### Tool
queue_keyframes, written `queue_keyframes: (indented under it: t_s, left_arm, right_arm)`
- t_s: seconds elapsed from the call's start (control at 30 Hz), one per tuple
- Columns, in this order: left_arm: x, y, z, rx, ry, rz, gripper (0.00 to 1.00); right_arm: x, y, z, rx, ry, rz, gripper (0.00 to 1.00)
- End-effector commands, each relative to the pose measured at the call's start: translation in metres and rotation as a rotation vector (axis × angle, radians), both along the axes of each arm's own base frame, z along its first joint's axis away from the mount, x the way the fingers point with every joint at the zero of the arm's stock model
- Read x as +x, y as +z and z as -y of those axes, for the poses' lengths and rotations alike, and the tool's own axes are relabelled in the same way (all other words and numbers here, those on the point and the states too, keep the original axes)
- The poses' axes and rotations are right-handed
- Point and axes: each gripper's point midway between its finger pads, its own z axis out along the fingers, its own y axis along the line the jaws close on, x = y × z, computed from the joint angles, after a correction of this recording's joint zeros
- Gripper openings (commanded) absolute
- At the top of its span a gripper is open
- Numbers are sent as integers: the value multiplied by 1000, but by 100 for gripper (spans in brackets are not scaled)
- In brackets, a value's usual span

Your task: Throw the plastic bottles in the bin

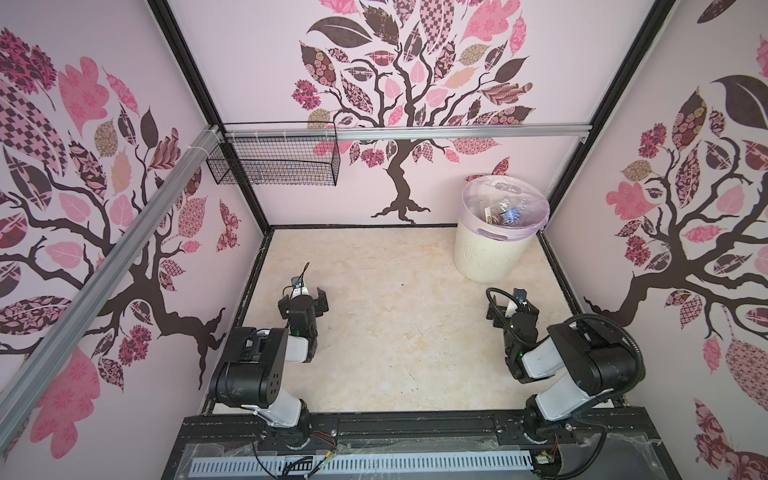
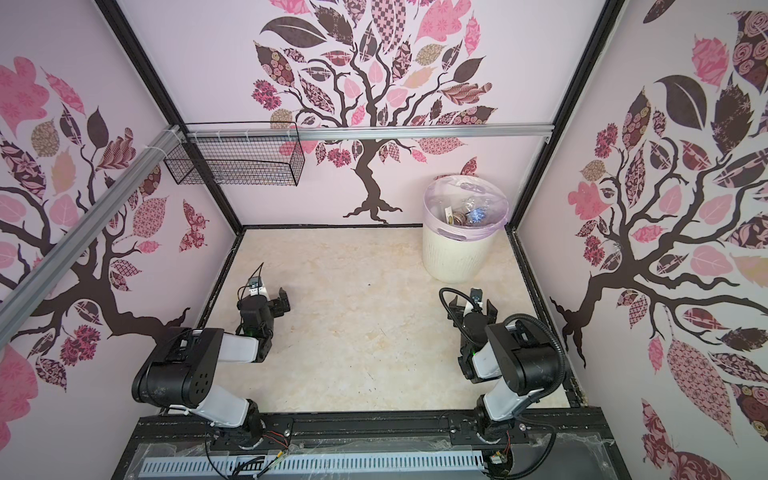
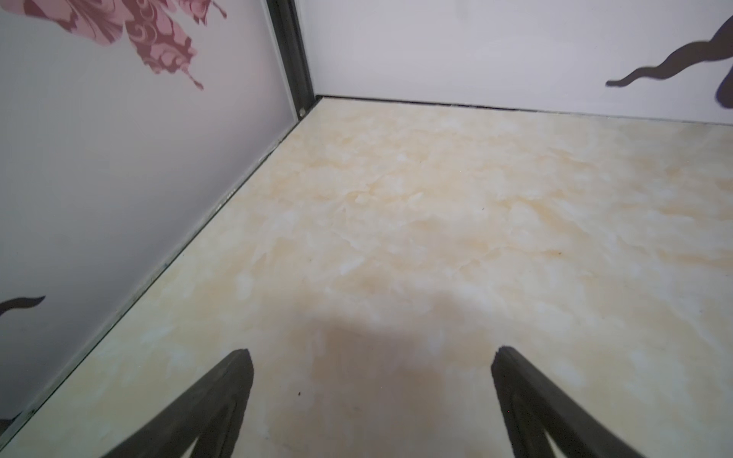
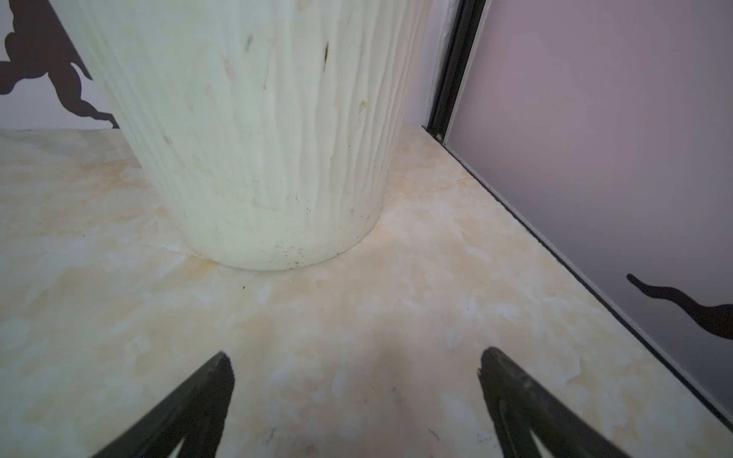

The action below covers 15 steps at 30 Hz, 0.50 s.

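The cream ribbed bin (image 1: 490,253) (image 2: 455,257) with its lilac liner stands in the far right corner of the marble floor. Crumpled plastic bottles (image 1: 505,210) (image 2: 471,214) lie inside it, showing in both top views; I see none on the floor. My left gripper (image 1: 303,300) (image 2: 266,305) (image 3: 373,353) hovers low over bare floor on the left, open and empty. My right gripper (image 1: 515,309) (image 2: 473,311) (image 4: 356,355) is open and empty a short way in front of the bin's base (image 4: 258,138).
A black wire basket (image 1: 274,164) (image 2: 237,164) hangs from the aluminium rail (image 1: 415,133) at the back left. Patterned walls close in the floor on three sides, and a black frame runs along the front edge.
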Motion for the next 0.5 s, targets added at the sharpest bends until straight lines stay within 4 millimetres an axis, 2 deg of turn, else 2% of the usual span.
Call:
queue_keyframes:
  t_s: [0.0,0.3,0.47]
  left_arm:
    - [0,17,0,38,21,75,98]
    - [1,16,-1,36,22,68,98]
    - [9,10,-7,-19,-6,28,98]
  right_arm:
    - [20,36,1,49,-33,116,100]
    - [24,35,2,57,-33,103,100]
    - [25,34,3,58,-33,101,100]
